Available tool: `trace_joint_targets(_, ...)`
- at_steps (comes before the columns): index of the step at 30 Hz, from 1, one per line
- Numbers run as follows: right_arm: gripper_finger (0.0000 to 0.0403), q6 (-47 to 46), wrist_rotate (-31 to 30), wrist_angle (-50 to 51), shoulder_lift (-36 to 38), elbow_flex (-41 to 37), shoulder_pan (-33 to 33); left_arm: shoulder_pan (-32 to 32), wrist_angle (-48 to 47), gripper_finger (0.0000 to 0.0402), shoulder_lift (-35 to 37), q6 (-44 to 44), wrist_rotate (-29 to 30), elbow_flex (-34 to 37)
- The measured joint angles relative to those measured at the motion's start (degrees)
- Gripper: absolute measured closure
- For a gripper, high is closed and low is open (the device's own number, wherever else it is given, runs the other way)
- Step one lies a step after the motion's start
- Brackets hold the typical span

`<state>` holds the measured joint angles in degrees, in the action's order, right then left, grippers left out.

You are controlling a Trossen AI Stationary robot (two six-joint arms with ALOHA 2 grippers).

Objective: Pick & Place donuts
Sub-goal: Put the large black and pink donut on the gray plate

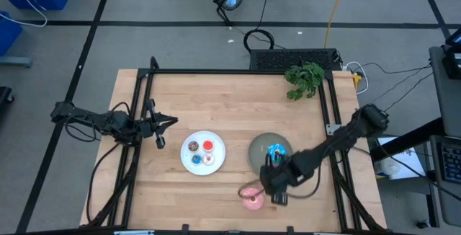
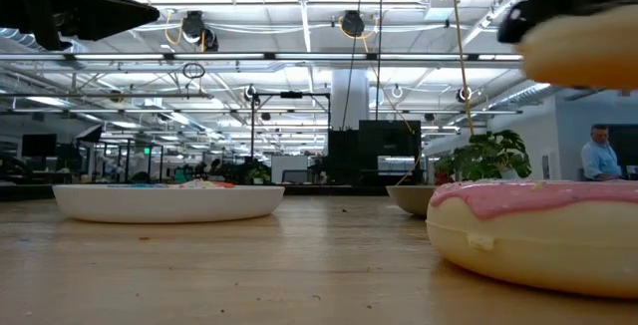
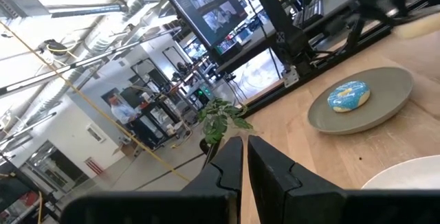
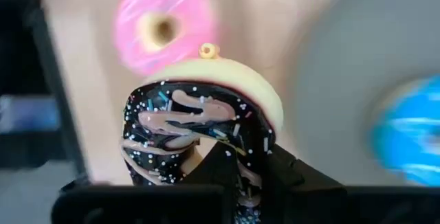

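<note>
Behind the pale wooden worktop (image 1: 230,192) is a large open hall with ceiling pipes, monitors and a person far off at the right of the low view. On the worktop the right claw (image 4: 227,162) is clenched on a larger chocolate-glazed toy donut with sprinkles (image 4: 199,131), held up above the wood between the grey round plate (image 1: 261,147) and the pink-frosted toy donut (image 1: 253,200). A blue sprinkled donut (image 1: 276,151) lies on this grey plate. Four tiny ring donuts – red, blue, white, brown – lie on the white round plate (image 1: 215,161).

I judge the chocolate donut light and soft, squashed by the grip, with a smooth and somewhat slippery glaze; the grip across one side of the ring looks correct, and squeezing harder is not needed. A small loop sits on its top edge.

Near the path are the pink donut, just beside the claw, and the blue one on the plate – either could be pushed. A small green plant (image 1: 305,78) stands well apart. The left claw (image 3: 244,159) waits at the left edge, its fingers pressed together and holding nothing.
</note>
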<state>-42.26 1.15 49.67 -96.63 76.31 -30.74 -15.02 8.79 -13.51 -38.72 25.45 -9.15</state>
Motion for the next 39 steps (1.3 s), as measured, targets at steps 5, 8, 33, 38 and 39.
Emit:
trace_joint_targets(5,0.0392,2.5,-4.1,2.51,5.42,0.02,6.33,0.01,-0.02,0.0371,0.0,0.0,-0.02,0.0)
trace_joint_targets(8,0.0385,6.02,-4.1,1.61,7.11,0.02,9.99,0.01,-0.03,0.0371,0.01,0.0,-0.03,0.0)
trace_joint_targets(33,0.039,13.06,2.01,-3.58,-9.27,0.07,24.42,-0.01,-1.65,0.0371,-0.01,-0.09,0.02,0.0)
trace_joint_targets(38,0.039,13.18,1.99,-3.12,-10.51,0.07,24.42,0.0,-1.7,0.0371,-0.01,-0.09,0.0,0.0)
trace_joint_targets(39,0.039,13.18,1.99,-3.12,-10.71,0.07,24.42,0.0,-1.72,0.0371,-0.01,-0.09,0.0,0.0)
